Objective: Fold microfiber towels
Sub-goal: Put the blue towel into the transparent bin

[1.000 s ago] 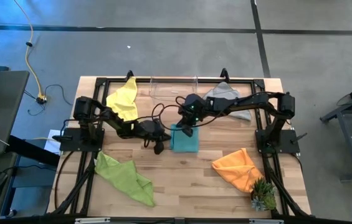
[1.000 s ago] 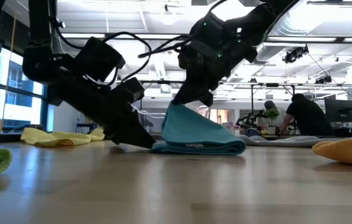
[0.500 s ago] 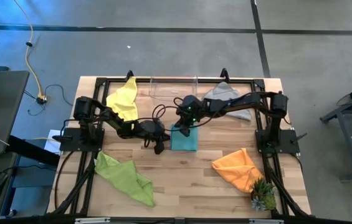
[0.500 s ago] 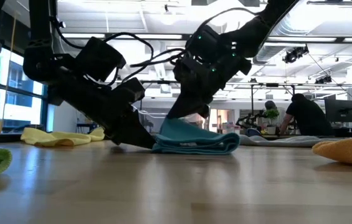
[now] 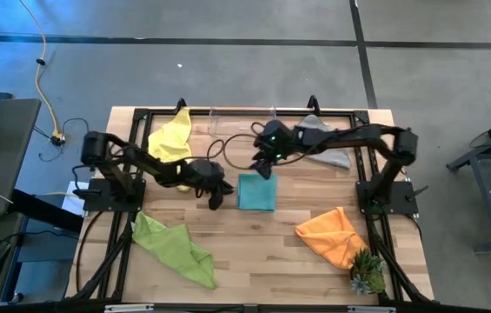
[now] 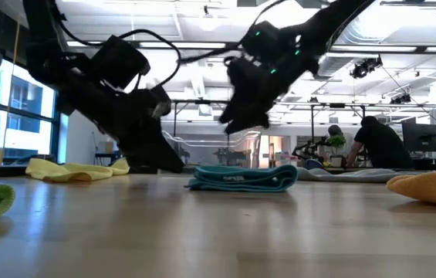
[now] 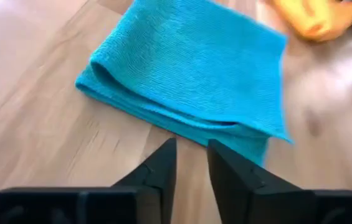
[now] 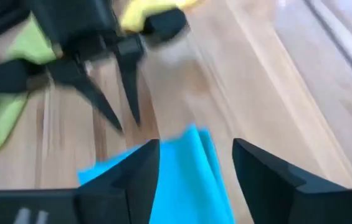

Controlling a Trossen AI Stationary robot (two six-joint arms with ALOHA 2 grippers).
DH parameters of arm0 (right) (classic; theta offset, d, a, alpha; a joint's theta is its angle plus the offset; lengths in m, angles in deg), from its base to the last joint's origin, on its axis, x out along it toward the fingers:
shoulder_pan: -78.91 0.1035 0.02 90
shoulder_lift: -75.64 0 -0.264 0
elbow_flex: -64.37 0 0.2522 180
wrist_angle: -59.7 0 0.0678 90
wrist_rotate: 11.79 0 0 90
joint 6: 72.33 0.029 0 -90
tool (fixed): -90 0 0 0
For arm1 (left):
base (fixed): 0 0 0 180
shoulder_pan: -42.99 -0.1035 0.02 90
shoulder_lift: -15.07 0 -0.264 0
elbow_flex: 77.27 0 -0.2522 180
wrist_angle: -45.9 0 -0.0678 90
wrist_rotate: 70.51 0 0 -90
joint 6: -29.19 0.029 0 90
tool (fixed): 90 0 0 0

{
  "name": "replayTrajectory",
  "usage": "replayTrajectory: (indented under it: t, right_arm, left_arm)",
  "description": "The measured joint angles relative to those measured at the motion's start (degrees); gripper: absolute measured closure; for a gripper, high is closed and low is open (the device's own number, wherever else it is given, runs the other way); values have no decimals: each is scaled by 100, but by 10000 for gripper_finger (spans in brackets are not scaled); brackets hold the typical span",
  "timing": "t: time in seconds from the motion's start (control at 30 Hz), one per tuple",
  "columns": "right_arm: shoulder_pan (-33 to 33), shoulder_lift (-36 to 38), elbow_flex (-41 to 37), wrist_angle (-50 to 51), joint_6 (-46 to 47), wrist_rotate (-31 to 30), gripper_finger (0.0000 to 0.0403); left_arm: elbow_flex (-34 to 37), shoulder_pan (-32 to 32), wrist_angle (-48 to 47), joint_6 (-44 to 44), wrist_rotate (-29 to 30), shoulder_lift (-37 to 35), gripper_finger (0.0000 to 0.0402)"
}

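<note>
The teal blue towel (image 5: 256, 191) lies folded flat on the table's middle, seen edge-on in the low view (image 6: 242, 178). My left gripper (image 5: 216, 200) hovers just left of it, its fingers (image 7: 191, 163) a narrow gap apart with nothing between them. My right gripper (image 5: 265, 170) hangs open above the towel's far edge (image 8: 194, 163), clear of it (image 6: 237, 125). The yellow towel (image 5: 173, 137) lies at the far left, the lime green towel (image 5: 175, 248) at the near left, the grey towel (image 5: 319, 139) at the far right and the orange towel (image 5: 332, 235) at the near right.
A clear plastic bin (image 5: 241, 122) stands at the far edge between the yellow and grey towels. A small green spiky plant (image 5: 367, 276) sits at the near right corner, beside the orange towel. Bare wood shows in front of the teal towel.
My right gripper lowered the teal towel's raised edge onto the layer below, let go and rose toward the far edge. My left gripper left the towel's left side and rose a little, staying just left of it. The towel now lies flat and folded.
</note>
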Motion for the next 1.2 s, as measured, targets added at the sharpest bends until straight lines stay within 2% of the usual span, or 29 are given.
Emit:
replayTrajectory:
  t: [0.1, 0.2, 0.37, 0.53, 0.63, 0.9, 1.03, 1.2]
  right_arm:
    - [-63, 471, -255, 649, 488, -77, 196]
    - [3, 773, -980, 504, 1493, -142, 194]
    - [260, 839, -2204, -510, 3029, -735, 194]
    - [323, 745, -2748, -1753, 3850, -1147, 188]
    - [350, 643, -2785, -1990, 3880, -1280, 183]
    - [457, 11, -2498, -2493, 3828, -1075, 193]
    - [459, -112, -2468, -2694, 3562, -1102, 235]
    - [463, -133, -2481, -2912, 3015, -1079, 321]
  left_arm:
    - [-1, -292, -42, -443, -611, -222, 295]
    - [1, -550, 67, -827, -1038, -221, 271]
    - [-53, -786, 67, -939, -1055, -49, 223]
    - [-244, -828, 66, -914, -1071, 88, 179]
    - [-318, -821, 56, -885, -1073, 113, 167]
    - [-331, -907, 54, -714, -1025, 115, 169]
    - [-331, -1005, 58, -547, -1054, 115, 169]
    - [-331, -1157, 59, -348, -1375, 115, 169]
